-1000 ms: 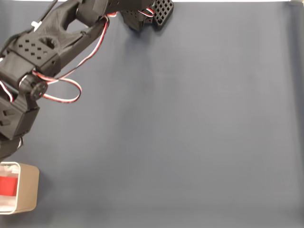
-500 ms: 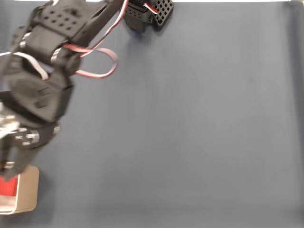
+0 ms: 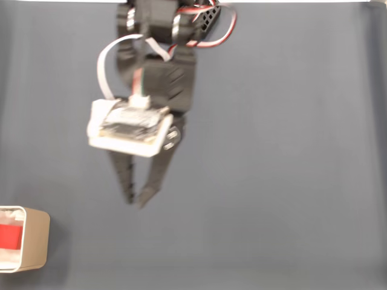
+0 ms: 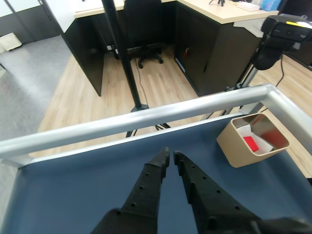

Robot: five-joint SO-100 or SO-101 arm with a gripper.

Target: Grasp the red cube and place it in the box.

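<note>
Hanging over the dark blue table (image 3: 272, 181), the pincer (image 3: 134, 200) points toward the bottom of the fixed view with its two black fingers drawn almost together, tips a sliver apart, and nothing held between them. In the wrist view the same pincer (image 4: 170, 155) rises from the bottom edge, its perforated fingers (image 4: 146, 185) converging to a narrow gap above bare blue surface.

Just behind the fingers in the fixed view sits a white-cased camera module (image 3: 130, 128), somewhat blurred, and behind that the black arm (image 3: 160, 72) runs up to the top edge, where a white ribbon cable (image 3: 109, 63) and red-and-white wires (image 3: 211, 39) loop beside it.

Well apart from the pincer, down and to the left of its tips in the fixed view, the box (image 3: 33, 244) stands at the picture's left edge, partly cut off. The red cube (image 3: 9, 236) lies inside it against the white lining. In the wrist view the box (image 4: 239, 146) is ahead and to the right of the fingertips, near the table's corner, with the red cube (image 4: 251, 143) inside; it probably rests on the bottom, though its seating is hard to make out.

Beyond the fingertips in the wrist view a metal rail (image 4: 136, 122) borders the table. Past it lie a wooden floor (image 4: 161, 83), dark desk cabinets (image 4: 209, 48) and, at upper right, a camera on a stand (image 4: 278, 34).
</note>
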